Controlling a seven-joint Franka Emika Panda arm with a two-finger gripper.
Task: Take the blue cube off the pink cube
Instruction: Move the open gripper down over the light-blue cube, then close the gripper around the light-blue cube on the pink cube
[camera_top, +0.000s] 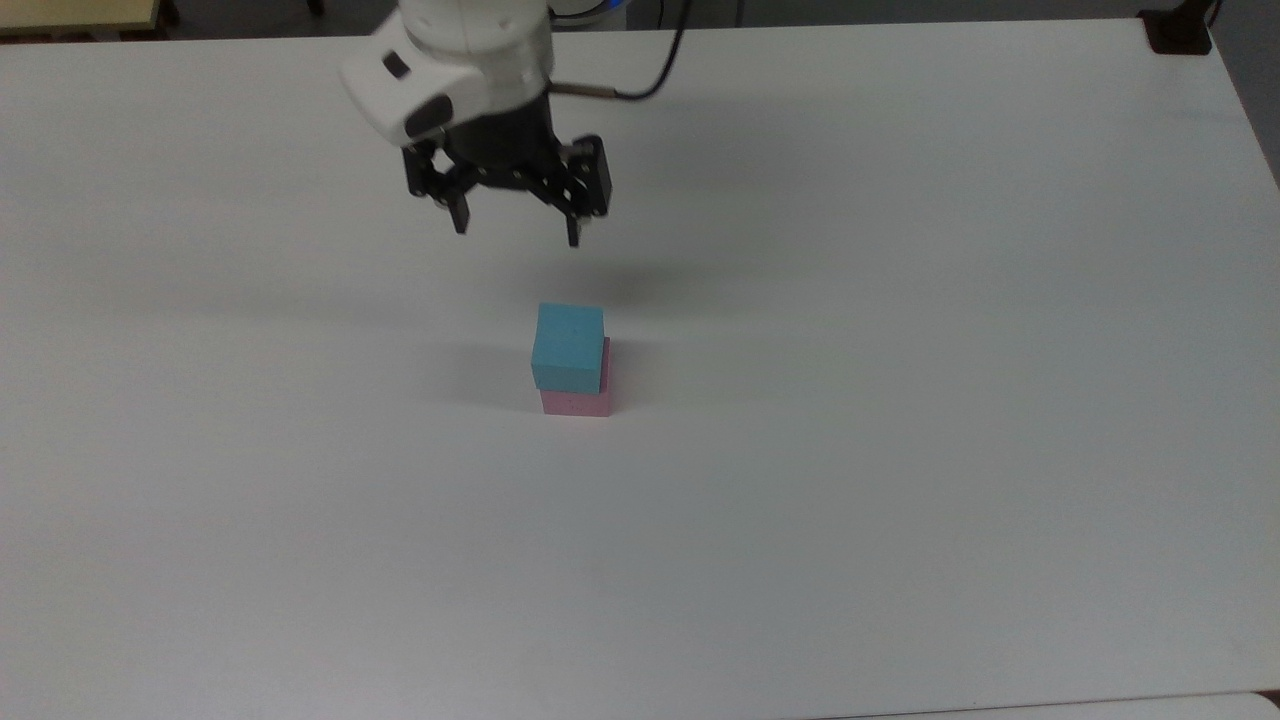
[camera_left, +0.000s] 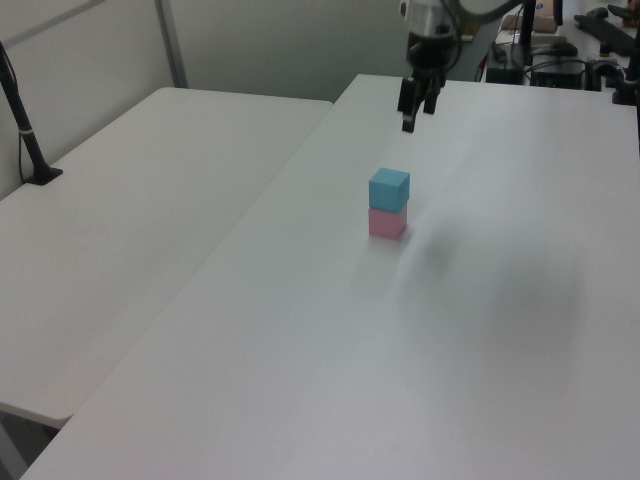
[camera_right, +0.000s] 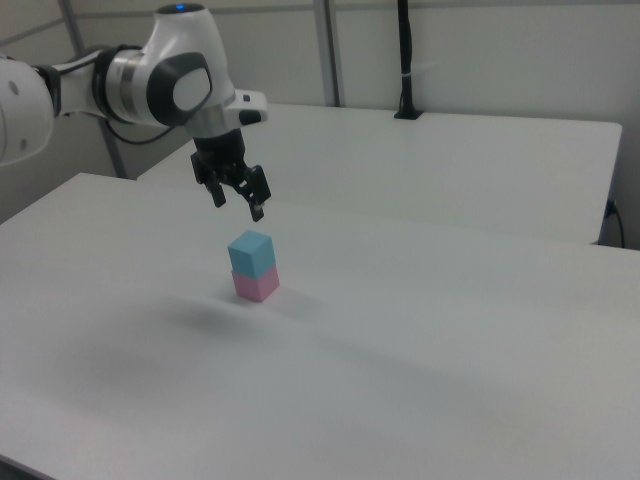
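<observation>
Stack: small light blue matte foam-like cube (camera_top: 568, 346) sits on small pale pink matte foam-like cube (camera_top: 577, 400), mid white bench (camera_top: 900, 400). Blue cube is offset a bit toward the top view's left, so a strip of pink shows on the top view's right.
Gripper: black two-finger gripper (camera_top: 516, 230) on white arm, fingers spread wide apart, nothing between them. Hangs in the air above the bench, fingertips pointing down.
Gripper vs stack: apart, no contact. In the top view it's above & slightly left of the blue cube; in the right view (camera_right: 238, 205) it's above the stack, a touch to the right view's left.
Done: nothing yet, by my read; blue cube untouched, on pink.
Left: line up over blue cube, go down, close on its sides, lift, set it on bare bench away from pink.
Watch: pink cube looks light, could get dragged if fingers go too low.
</observation>
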